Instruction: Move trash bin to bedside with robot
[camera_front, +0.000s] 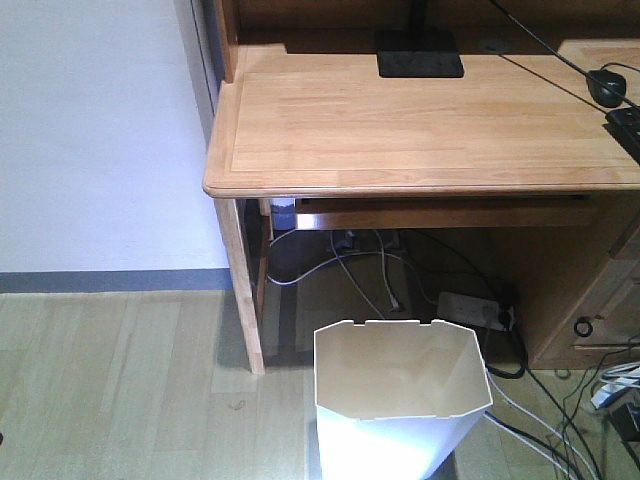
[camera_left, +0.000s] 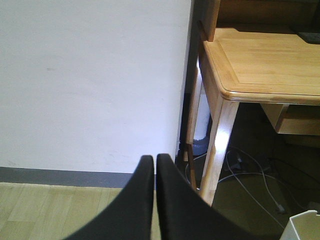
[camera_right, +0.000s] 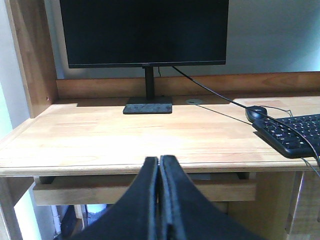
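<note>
The white trash bin (camera_front: 400, 400) stands upright and empty on the wooden floor in front of the desk, at the bottom middle of the front view. A corner of its rim shows at the lower right of the left wrist view (camera_left: 302, 227). My left gripper (camera_left: 154, 159) is shut and empty, held in the air facing the white wall, left of the bin. My right gripper (camera_right: 159, 160) is shut and empty, level with the desk's front edge. Neither gripper touches the bin. The bed is out of view.
A light wooden desk (camera_front: 420, 120) stands behind the bin with a monitor (camera_right: 145, 32), keyboard (camera_right: 295, 132) and mouse (camera_right: 256, 113) on it. Cables and a power strip (camera_front: 475, 310) lie under it. The desk leg (camera_front: 245, 290) stands left of the bin. A white wall (camera_left: 90, 85) is at left.
</note>
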